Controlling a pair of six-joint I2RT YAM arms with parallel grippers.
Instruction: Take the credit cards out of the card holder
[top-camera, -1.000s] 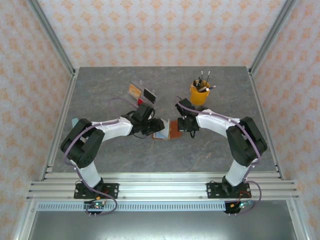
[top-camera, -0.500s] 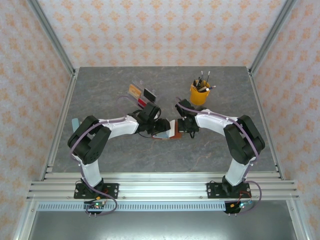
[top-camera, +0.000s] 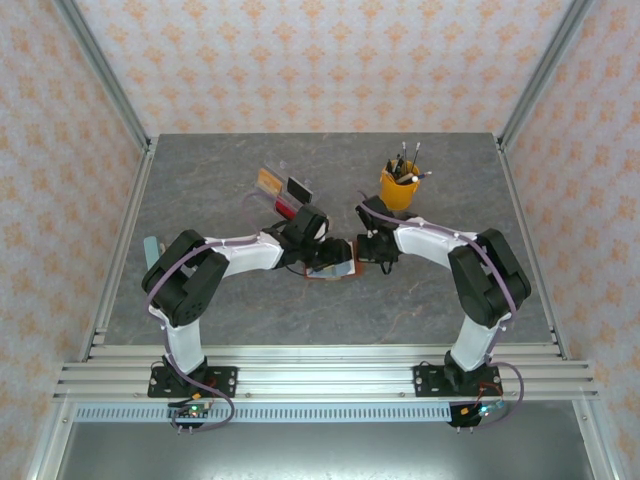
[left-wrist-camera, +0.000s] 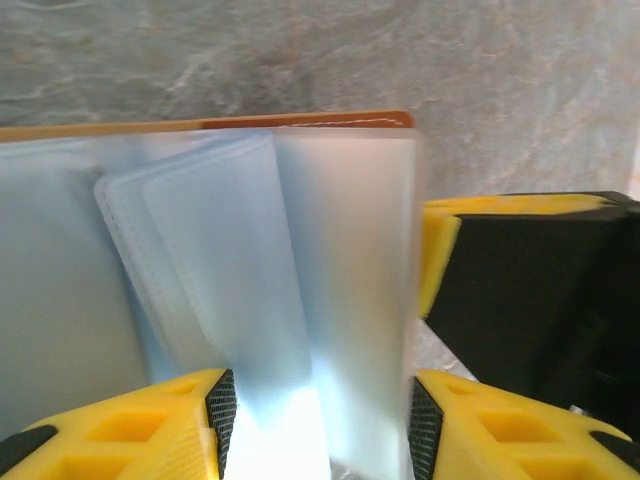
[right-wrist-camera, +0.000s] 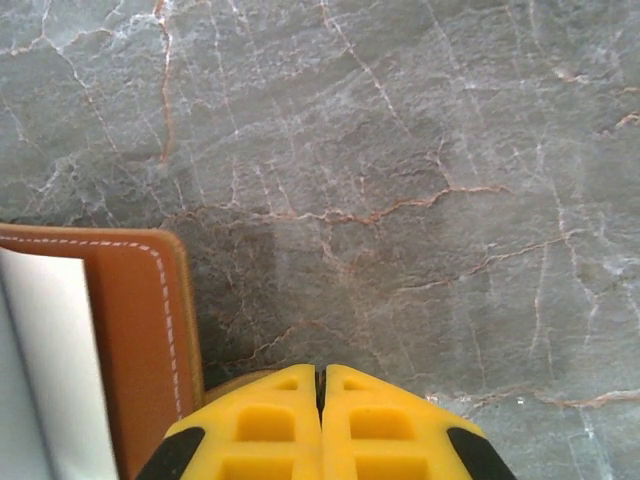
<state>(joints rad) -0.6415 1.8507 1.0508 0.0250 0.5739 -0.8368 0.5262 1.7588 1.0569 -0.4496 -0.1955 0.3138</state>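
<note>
the card holder (right-wrist-camera: 130, 330) is lying open on the table (top-camera: 450, 180), mid-table between the two arms, with its pale pockets facing up. the left gripper (left-wrist-camera: 318, 425) is straddling one milky pocket leaf (left-wrist-camera: 345, 280). its claw is about half spread, with a pad sitting at either edge of the leaf. whether it is actually squeezing that leaf i cannot tell, and whether a credit card is sitting inside i cannot tell either. the right gripper (right-wrist-camera: 320, 400) is pressed fully together and resting at the holder's right-hand leather tab, looking like it is pinning the cover down.

risks from here: if the left claw is closing on the sleeve alone, a pull is going to be dragging the whole holder rather than a card. the right tips are resting just at the tab, so a tug to the left could be slipping the leather out from under them, with the holder lifting or folding shut. the two grippers are also working just beside each other, so any wide swing is risking a knock.
</note>
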